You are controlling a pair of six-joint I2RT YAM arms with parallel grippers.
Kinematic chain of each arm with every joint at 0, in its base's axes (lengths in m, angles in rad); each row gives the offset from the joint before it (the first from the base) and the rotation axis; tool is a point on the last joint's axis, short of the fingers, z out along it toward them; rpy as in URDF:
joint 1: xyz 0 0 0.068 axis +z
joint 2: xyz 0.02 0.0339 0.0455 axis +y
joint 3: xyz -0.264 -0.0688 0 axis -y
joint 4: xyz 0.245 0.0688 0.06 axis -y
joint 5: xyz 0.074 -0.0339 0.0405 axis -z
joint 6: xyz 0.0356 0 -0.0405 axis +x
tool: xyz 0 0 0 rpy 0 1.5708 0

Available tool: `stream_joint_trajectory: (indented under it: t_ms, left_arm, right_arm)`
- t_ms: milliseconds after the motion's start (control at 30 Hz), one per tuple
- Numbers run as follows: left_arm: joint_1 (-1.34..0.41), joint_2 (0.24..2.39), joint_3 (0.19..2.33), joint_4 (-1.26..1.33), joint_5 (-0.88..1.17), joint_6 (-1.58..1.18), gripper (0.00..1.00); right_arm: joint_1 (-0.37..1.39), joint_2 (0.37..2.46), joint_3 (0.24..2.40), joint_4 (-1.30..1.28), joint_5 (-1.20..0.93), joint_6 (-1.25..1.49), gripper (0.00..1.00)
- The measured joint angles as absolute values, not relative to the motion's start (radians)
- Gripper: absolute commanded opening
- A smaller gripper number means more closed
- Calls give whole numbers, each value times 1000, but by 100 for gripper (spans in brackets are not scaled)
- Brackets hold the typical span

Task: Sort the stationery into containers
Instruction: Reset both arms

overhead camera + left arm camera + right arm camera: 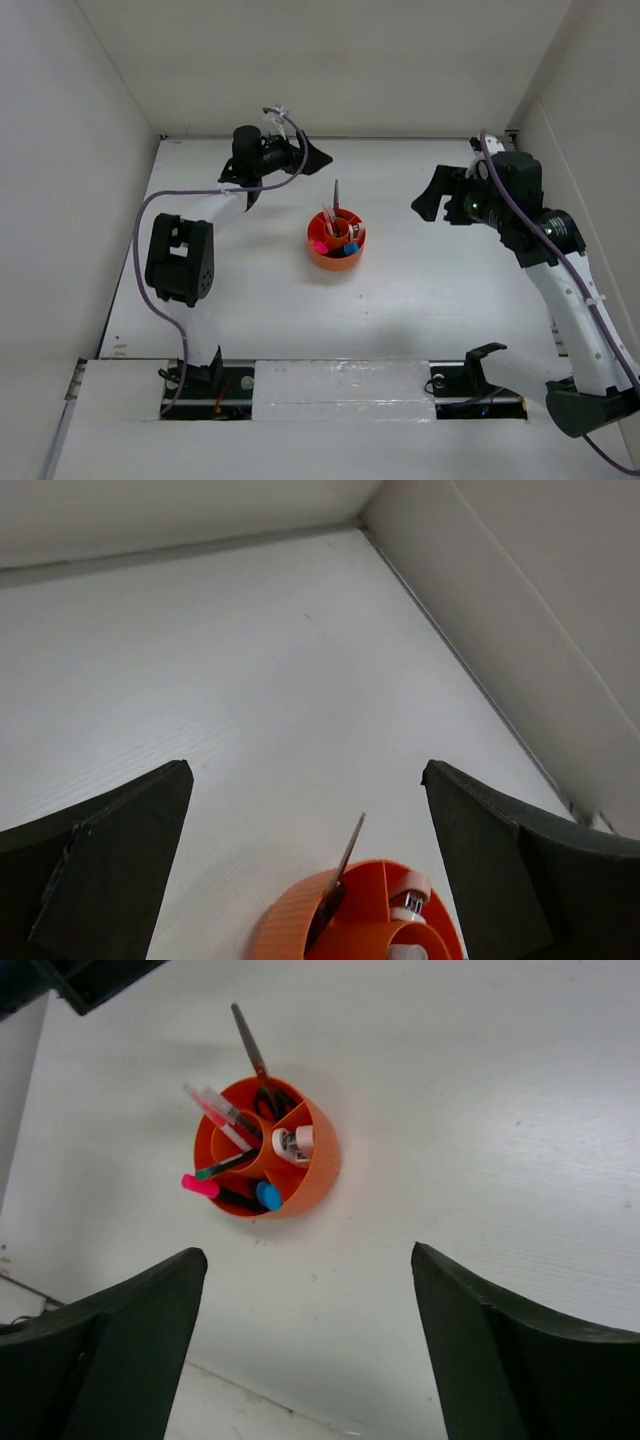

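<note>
The round orange organiser stands mid-table and holds the stationery. In the right wrist view its wall rings the black-handled scissors, which stand blade up in a back wedge. Pink and thin pens lean at its left, and a white clip-like piece lies in a right wedge. Markers with pink and blue caps sit at the front. My left gripper hovers open and empty behind the organiser, with the scissors blade between its fingers' line of sight. My right gripper hangs open and empty to the right.
White walls close the table on the left, back and right; the back right corner shows in the left wrist view. The table's near edge with a raised strip runs along the front by my arm bases.
</note>
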State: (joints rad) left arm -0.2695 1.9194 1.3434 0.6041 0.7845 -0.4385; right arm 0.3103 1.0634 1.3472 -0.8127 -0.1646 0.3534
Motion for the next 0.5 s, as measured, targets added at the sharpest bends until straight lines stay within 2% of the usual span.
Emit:
stream_joint_trajectory:
  t_ms: [33,67,333,500]
  left_arm:
    - [-262,1888,1360,535,721,-440,100]
    - [-253,1847,1374,467,653,-444,100]
    - [-214,1389,1523,-115,-25,-451,100]
    - [-214,1110,1501,-377,-307,-495,100]
  right_arm:
    - [310,1075,1385,-829,-142,343,98]
    - [310,1088,1429,-850,-116,334,100]
    - [309,1155,1752,-1025,61,269,100]
    - [310,1121,1819,-1087,113,257,100]
